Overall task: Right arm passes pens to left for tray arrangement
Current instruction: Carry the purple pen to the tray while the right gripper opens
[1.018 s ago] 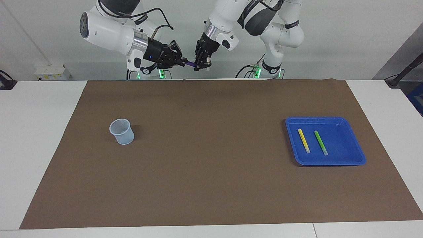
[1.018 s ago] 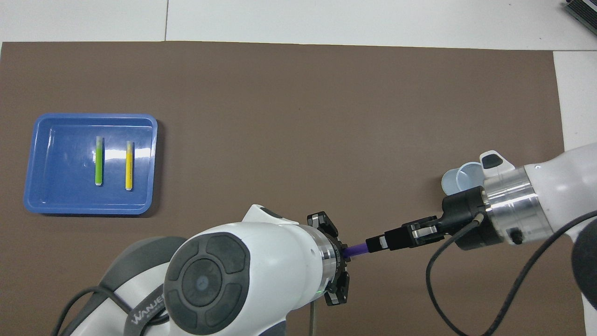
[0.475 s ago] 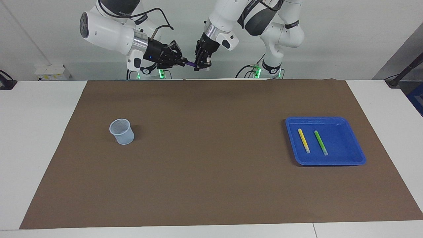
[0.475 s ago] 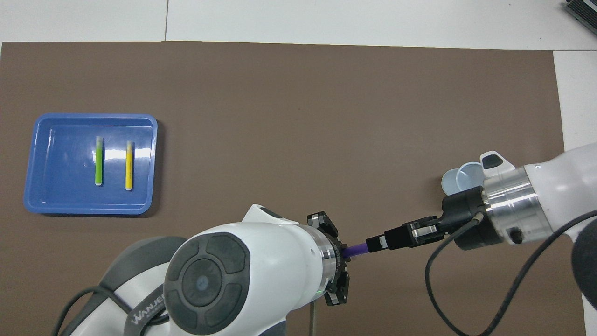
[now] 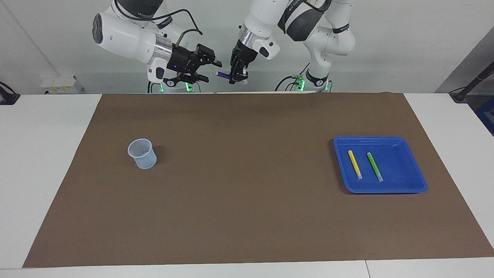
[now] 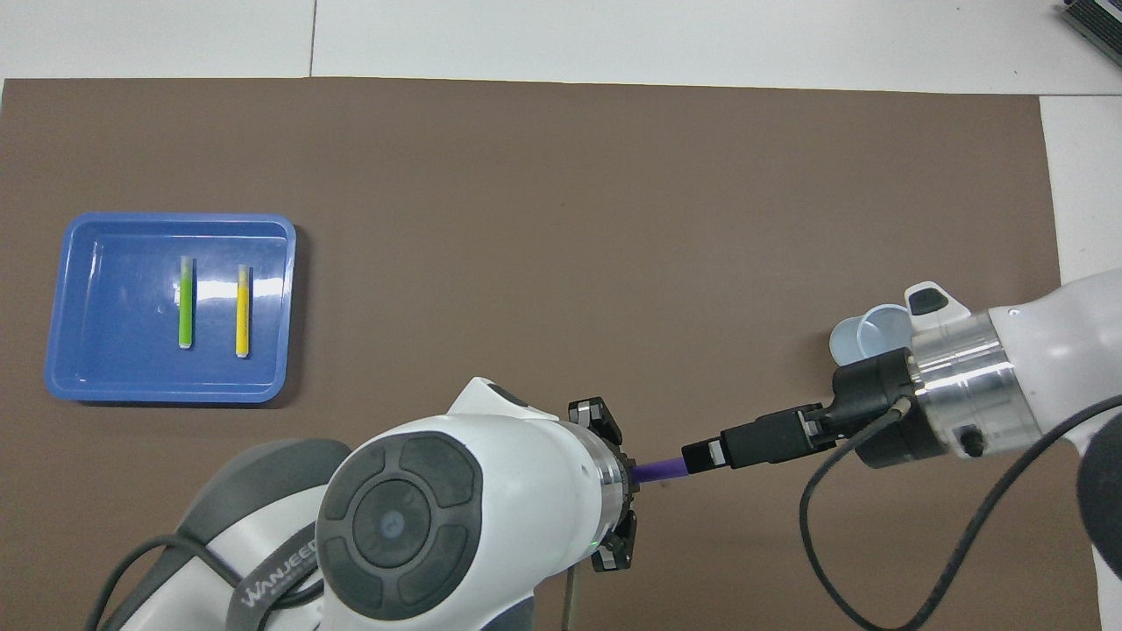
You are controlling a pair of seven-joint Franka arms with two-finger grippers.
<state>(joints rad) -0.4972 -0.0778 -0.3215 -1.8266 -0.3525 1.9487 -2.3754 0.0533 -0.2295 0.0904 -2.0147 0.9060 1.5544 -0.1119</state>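
Handover of the purple pen looks done: the right gripper has just spread its fingers and let go; the left gripper stays pinched on it, raised near the robots' edge of the table; yellow pen and green pen lie side by side in the tray, so one placement remains, I'd say.

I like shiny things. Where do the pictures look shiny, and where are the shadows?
Overhead view: pale glare streaks shine inside the blue tray beside the green pen and yellow pen. Facing view: the cup and tray each cast a small dark shadow on the brown mat.
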